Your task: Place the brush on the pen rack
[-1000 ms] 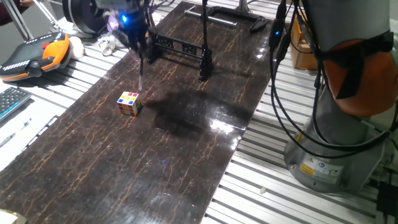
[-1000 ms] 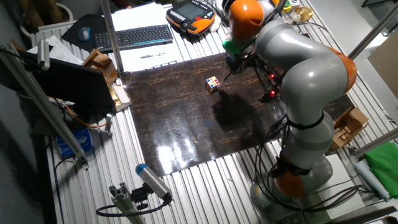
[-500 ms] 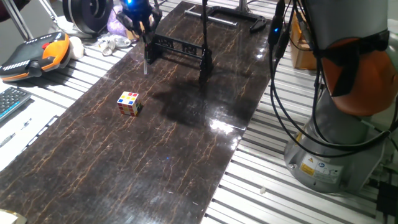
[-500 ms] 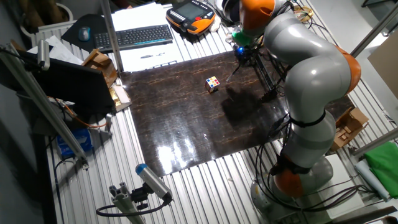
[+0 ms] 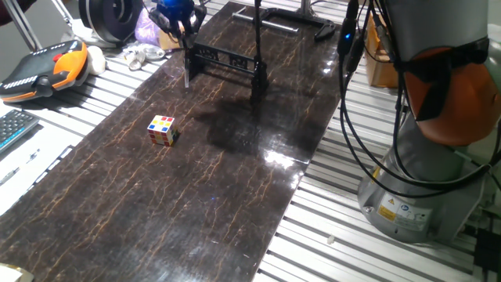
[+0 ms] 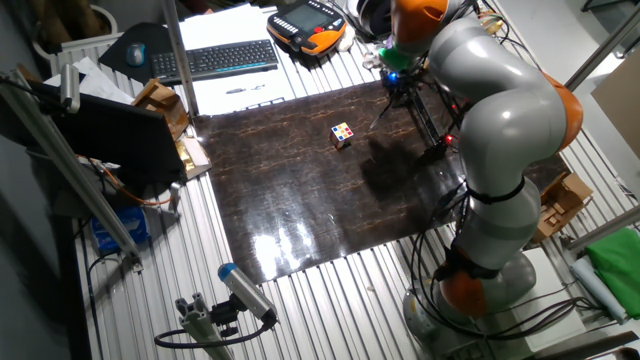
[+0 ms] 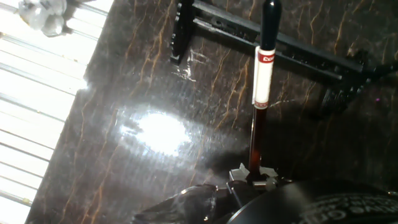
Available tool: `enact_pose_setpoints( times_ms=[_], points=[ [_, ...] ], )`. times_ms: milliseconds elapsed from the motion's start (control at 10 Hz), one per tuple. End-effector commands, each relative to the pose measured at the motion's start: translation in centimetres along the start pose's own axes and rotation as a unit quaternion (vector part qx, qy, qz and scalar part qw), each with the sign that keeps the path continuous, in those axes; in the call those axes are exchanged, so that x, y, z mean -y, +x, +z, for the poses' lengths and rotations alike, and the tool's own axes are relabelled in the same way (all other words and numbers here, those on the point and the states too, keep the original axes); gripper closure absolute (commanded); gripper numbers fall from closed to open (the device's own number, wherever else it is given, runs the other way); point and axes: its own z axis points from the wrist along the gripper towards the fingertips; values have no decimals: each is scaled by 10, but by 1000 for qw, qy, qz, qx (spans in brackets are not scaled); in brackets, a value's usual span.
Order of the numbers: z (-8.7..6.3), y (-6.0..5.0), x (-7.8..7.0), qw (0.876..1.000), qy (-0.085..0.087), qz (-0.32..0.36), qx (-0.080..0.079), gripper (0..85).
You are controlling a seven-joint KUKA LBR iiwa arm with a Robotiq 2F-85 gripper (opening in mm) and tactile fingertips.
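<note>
This was a robotics lab. A large grey and orange arm [image 6: 500,130] stood on a bench of ribbed aluminium profiles [image 5: 368,243], with a dark marbled board [image 5: 196,180] laid over it as the work surface. An orange teach pendant [image 5: 43,69] lay at the edge, beside a keyboard [image 6: 215,58] and a mouse [image 6: 136,54]. Loose cables [image 5: 352,149] hung down by the robot's base, and a camera [image 6: 235,295] sat on a mount at the table's near corner.
</note>
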Motion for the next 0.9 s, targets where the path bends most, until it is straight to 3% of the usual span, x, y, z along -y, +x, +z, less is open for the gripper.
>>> enact_pose_setpoints(
  times_ms=[0, 800],
  points=[
    [-1, -3, 1, 1000, 0, -3, -1, 843],
    [-4, -7, 3, 1000, 6, -14, 5, 843]
  ],
)
